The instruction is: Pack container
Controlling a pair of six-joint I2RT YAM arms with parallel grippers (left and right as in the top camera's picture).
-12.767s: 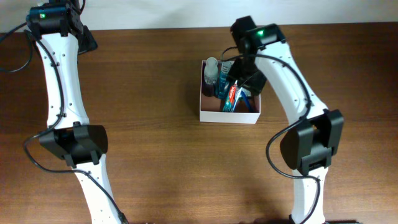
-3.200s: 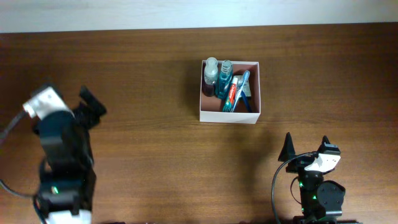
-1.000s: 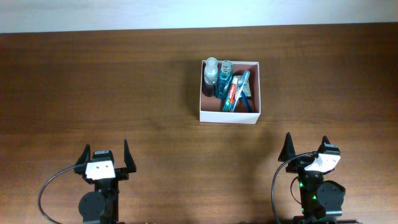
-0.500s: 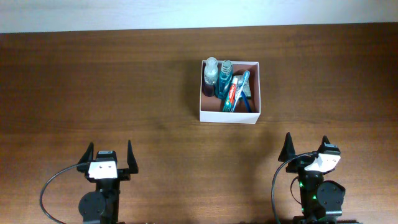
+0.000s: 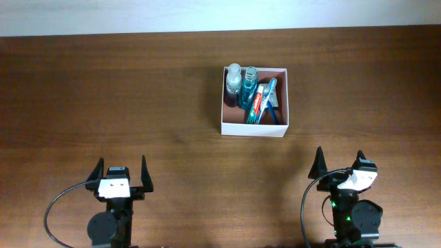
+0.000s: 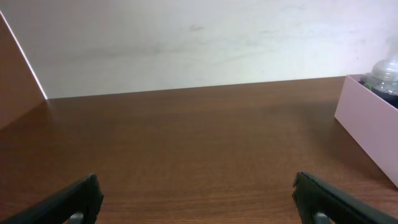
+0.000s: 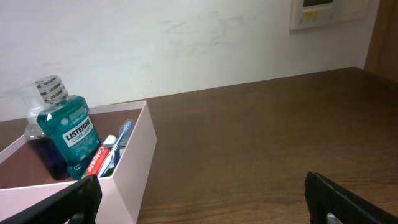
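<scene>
The white container (image 5: 252, 128) stands at the table's back middle, its reddish-brown inside showing. In it lie two bottles (image 5: 234, 79), a red toothpaste tube (image 5: 257, 102) and a blue toothbrush (image 5: 270, 93). My left gripper (image 5: 121, 165) rests open at the front left, far from the box. My right gripper (image 5: 339, 162) rests open at the front right, below the box. The left wrist view shows the container's wall (image 6: 367, 137) at far right, beyond that open gripper (image 6: 196, 186). Over the right gripper (image 7: 202, 186), open and empty, the mouthwash bottle (image 7: 68, 130) stands in the container (image 7: 134, 162).
The brown wooden table (image 5: 138, 83) stretches around the box. A white wall (image 6: 199, 37) rises behind its far edge. A white wall panel (image 7: 317, 12) hangs at the upper right of the right wrist view.
Both arms have drawn back from the box to the table's front edge. Over the last second the left gripper shifted slightly right; the right one stayed still.
</scene>
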